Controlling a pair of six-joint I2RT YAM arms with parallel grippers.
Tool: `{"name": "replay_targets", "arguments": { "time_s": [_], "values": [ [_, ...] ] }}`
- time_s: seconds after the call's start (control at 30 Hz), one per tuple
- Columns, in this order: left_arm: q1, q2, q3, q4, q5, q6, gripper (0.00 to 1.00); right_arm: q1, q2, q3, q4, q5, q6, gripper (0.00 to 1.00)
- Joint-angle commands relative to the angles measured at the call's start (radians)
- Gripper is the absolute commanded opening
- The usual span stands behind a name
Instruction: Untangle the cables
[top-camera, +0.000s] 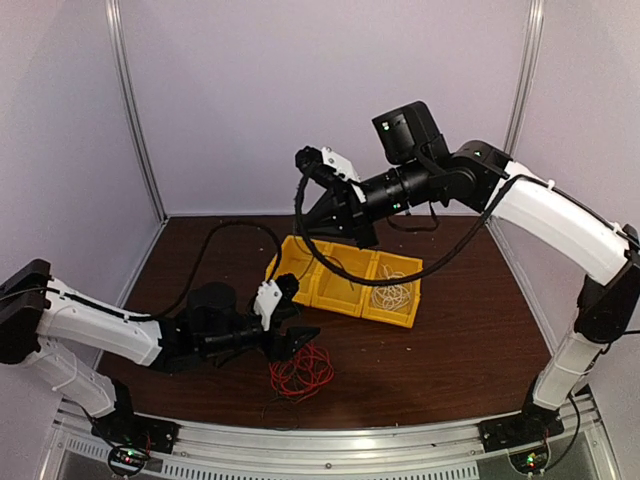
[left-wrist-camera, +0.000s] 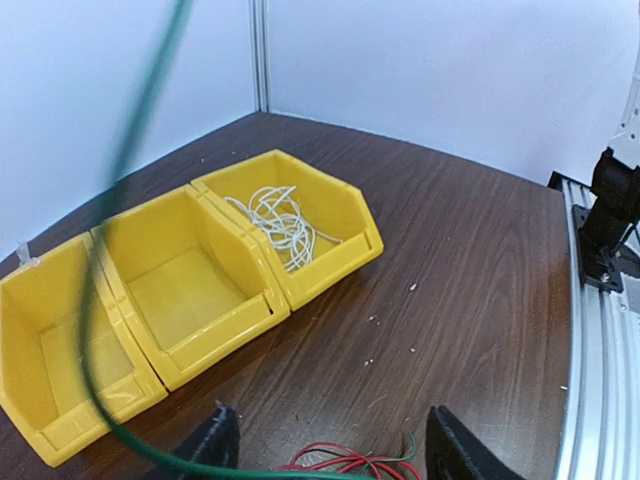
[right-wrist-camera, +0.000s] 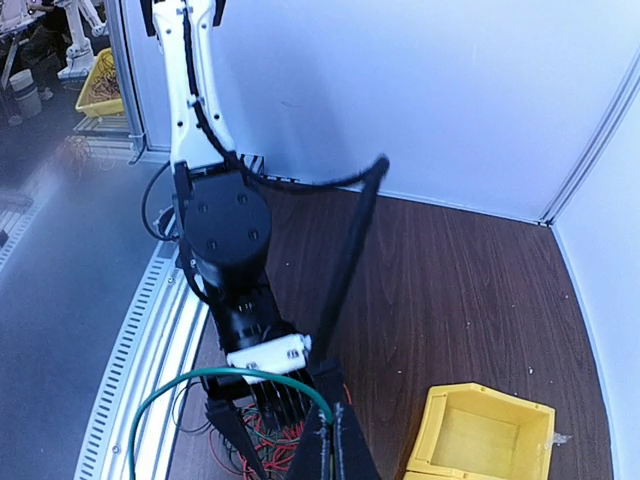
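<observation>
A clump of red cables (top-camera: 300, 372) with some dark strands lies on the table near the front; it also shows in the left wrist view (left-wrist-camera: 345, 463). My left gripper (top-camera: 298, 312) hangs low just behind the clump, open and empty (left-wrist-camera: 330, 455), its fingers either side of the clump's edge. My right gripper (top-camera: 360, 235) is raised above the bins and shut (right-wrist-camera: 335, 425) on a thin green cable (right-wrist-camera: 200, 385). The green cable arcs down toward the clump and crosses the left wrist view (left-wrist-camera: 95, 300). A white cable (top-camera: 393, 293) lies coiled in the right bin (left-wrist-camera: 280, 220).
Three yellow bins (top-camera: 300, 262) stand side by side at mid-table; the left and middle ones (left-wrist-camera: 185, 290) look empty. The thick black arm cable (top-camera: 305, 215) loops beside the right wrist. Enclosure walls stand behind and at the sides, with an aluminium rail (top-camera: 330, 440) in front.
</observation>
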Motion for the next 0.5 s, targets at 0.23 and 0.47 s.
{"name": "replay_targets", "arguments": {
  "time_s": [0.23,0.47],
  "values": [
    [-0.001,0.223,-0.058,0.189,-0.02,-0.084,0.45,-0.219,-0.039,0.404,0.033,-0.042,0.108,0.0],
    [0.001,0.294,-0.028,0.028,-0.076,-0.073,0.48,-0.373,-0.003,0.642,0.12,-0.113,0.217,0.0]
  ]
}}
